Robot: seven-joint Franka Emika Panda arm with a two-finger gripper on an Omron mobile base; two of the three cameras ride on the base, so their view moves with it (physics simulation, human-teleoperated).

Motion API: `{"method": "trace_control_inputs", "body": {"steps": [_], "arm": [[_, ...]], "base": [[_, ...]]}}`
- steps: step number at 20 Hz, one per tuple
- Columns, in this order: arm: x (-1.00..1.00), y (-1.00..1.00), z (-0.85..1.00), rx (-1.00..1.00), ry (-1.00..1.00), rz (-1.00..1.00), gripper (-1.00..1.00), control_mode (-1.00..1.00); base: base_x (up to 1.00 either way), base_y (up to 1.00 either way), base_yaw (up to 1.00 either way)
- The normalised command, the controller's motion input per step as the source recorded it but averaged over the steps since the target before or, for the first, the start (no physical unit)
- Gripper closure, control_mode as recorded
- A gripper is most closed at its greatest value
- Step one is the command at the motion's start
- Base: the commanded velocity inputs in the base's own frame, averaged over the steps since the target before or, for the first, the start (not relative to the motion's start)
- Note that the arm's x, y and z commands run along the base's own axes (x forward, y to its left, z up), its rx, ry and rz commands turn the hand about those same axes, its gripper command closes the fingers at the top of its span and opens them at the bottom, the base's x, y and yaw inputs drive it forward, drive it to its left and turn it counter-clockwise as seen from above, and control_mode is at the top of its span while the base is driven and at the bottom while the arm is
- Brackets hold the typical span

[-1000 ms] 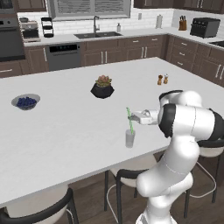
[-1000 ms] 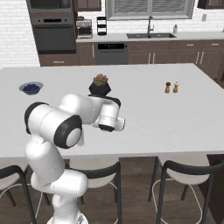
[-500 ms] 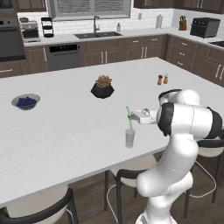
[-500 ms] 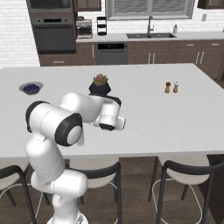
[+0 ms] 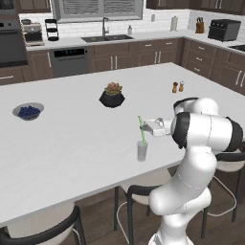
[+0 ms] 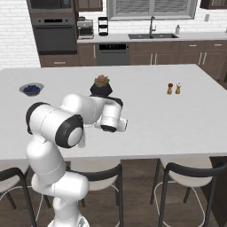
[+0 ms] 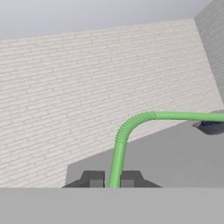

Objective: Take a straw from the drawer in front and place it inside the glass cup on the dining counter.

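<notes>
Hand: the hand (image 5: 149,127) is closed tight on the straw (image 5: 142,131); in the hand view the two dark fingertips (image 7: 93,179) pinch the green stem (image 7: 117,162) from either side, and above them the stem curves through its ribbed bend and runs off to the right edge.
Hand position: it reaches out level over the worktop (image 5: 72,143) from the white forearm, near the worktop's near edge, above and just right of the glass cup (image 5: 141,151).
Change: against the pictures from a second and half a second ago, arm and straw have shifted slightly, the cup sits in the same place; the grip has not loosened.
Straw: bright green, nearly upright with a slight lean, its lower end down inside the glass cup, its upper part rising to the hand, bent tip just above.
Glass cup: small, clear and greyish, standing upright on the white worktop, just below and left of the hand.
Right base view: the forearm and hand (image 6: 119,125) hide the straw and much of the cup.
Mid worktop: a dark pot with a plant (image 5: 112,95) sits well beyond the cup; a bowl of blue berries (image 5: 28,111) lies far left.
Far worktop: two small shakers (image 5: 178,86) stand side by side towards the right.
</notes>
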Motion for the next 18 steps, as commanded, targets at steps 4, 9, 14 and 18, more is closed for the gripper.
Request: {"method": "trace_control_inputs", "body": {"steps": [4, 9, 14, 18], "arm": [[0.00, 0.00, 0.06, 0.00, -0.05, 0.00, 1.00, -1.00], [0.00, 0.00, 0.10, 0.00, -0.07, 0.00, 1.00, -1.00], [0.00, 0.00, 0.09, 0.00, -0.02, 0.00, 1.00, -1.00], [0.00, 0.00, 0.03, 0.00, 0.00, 0.00, 1.00, -1.00]], "base": [[0.00, 0.00, 0.00], [0.00, 0.00, 0.00], [0.00, 0.00, 0.00], [0.00, 0.00, 0.00]]}}
